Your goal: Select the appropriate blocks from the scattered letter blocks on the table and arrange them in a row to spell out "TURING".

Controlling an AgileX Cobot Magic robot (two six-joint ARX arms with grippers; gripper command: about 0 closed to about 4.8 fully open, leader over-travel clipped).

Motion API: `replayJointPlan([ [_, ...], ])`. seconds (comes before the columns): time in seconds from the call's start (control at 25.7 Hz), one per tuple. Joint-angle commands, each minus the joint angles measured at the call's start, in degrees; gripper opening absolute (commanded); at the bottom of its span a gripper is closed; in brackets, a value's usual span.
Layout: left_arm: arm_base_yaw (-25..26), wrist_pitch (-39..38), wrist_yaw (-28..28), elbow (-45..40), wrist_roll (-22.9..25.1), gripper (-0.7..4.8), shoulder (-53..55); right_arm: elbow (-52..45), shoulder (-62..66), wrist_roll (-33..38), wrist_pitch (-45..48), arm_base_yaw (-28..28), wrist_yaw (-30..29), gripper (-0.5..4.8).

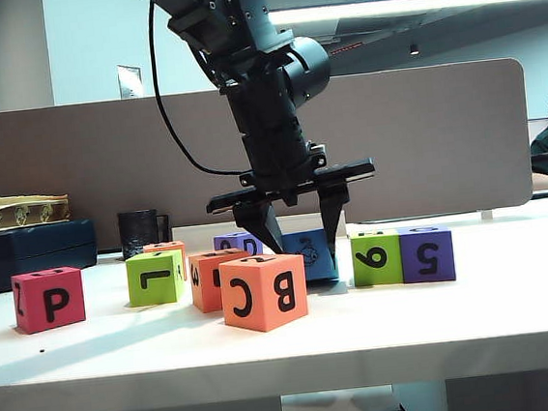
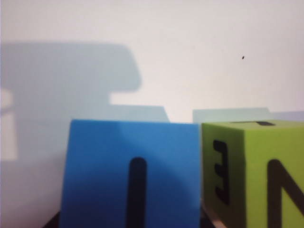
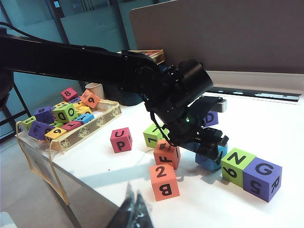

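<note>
My left gripper (image 1: 305,253) reaches down at the middle of the table (image 1: 460,324), one finger on each side of the blue block (image 1: 312,260), and is shut on it. In the left wrist view that blue block (image 2: 130,175) shows a black "I" and sits close beside a lime green "N" block (image 2: 256,171). The green block (image 1: 376,259) and a purple "5" block (image 1: 426,254) stand side by side to the right. Nearer me are an orange "B C" cube (image 1: 263,292), an orange block (image 1: 204,282), a lime green block (image 1: 155,277) and a magenta "P" block (image 1: 48,299). My right gripper (image 3: 134,211) hangs shut over the table's near edge.
A purple block (image 1: 235,242) and an orange one (image 1: 166,247) lie further back. A yellow tray (image 3: 71,137) with several more blocks sits at the table's left end, beside a dark case (image 1: 31,250) and a black cup (image 1: 138,228). A beige partition (image 1: 443,141) closes the back.
</note>
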Motion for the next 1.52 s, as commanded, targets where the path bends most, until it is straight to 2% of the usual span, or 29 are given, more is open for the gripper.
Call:
replayJointPlan([
  [0.04, -0.63, -1.68, 3.10, -0.39, -0.31, 2.55, 1.25, 0.20, -0.57, 0.00, 0.52, -0.07, -0.11, -0.01],
  [0.16, -0.63, -3.19, 3.32, -0.39, -0.28, 2.81, 1.25, 0.20, -0.57, 0.02, 0.52, -0.07, -0.09, -0.01],
  [0.35, -0.63, -4.72, 3.30, -0.39, 0.15, 2.85, 1.22, 0.20, -0.57, 0.00, 0.55, -0.07, -0.09, -0.01],
  [0.47, -0.61, -5.33, 3.28, -0.24, 0.68, 3.47, 1.22, 0.20, -0.57, 0.00, 0.52, -0.07, -0.09, -0.01],
  [1.01, -0.55, -5.90, -1.03, 0.31, 6.29, 3.46, -1.73, 0.20, -0.57, 0.00, 0.52, -0.07, -0.09, -0.01],
  [1.28, -0.57, -6.23, 0.94, 0.31, 8.24, 3.46, -4.15, 0.20, -0.57, 0.02, 0.55, -0.07, -0.11, -0.01],
  [1.52, -0.63, -13.09, 3.72, 0.22, 8.79, 3.40, -4.37, 0.20, -0.57, 0.02, 0.52, -0.07, -0.09, -0.01],
])
